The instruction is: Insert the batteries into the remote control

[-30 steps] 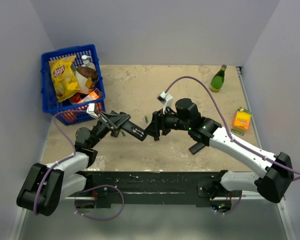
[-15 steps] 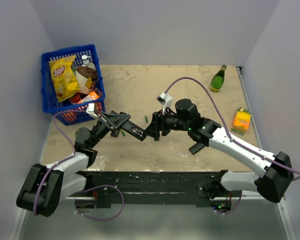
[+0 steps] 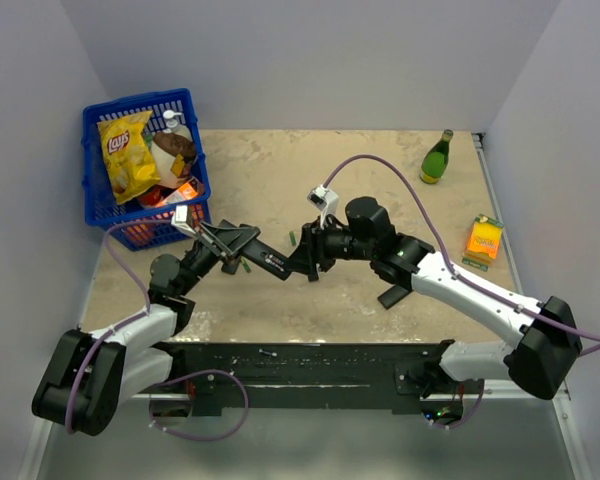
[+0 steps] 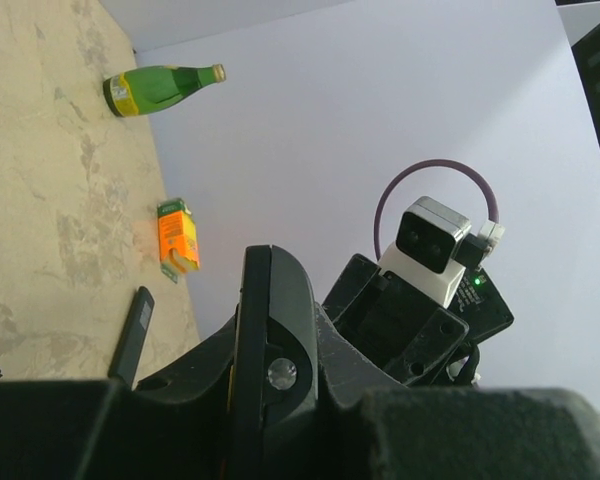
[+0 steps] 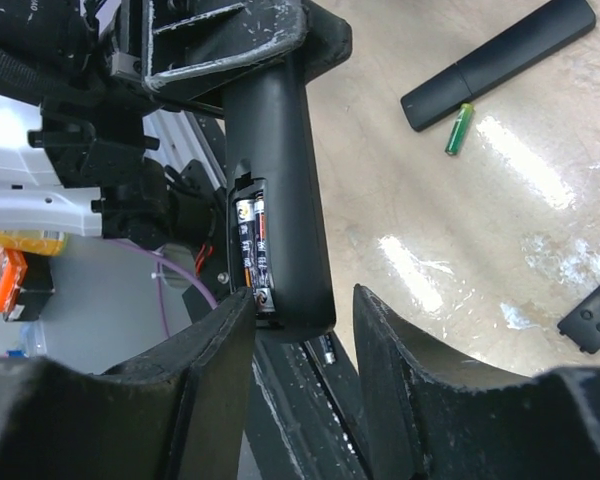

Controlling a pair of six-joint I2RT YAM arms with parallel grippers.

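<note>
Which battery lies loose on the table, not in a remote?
The green battery beside the long black remote on the tabletop; the other two sit side by side in the open compartment of the lifted remote in the left tool.

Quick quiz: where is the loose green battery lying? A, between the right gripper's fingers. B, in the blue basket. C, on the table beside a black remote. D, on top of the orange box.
C: the right wrist view shows the green battery lying on the table beside a black remote.
</note>
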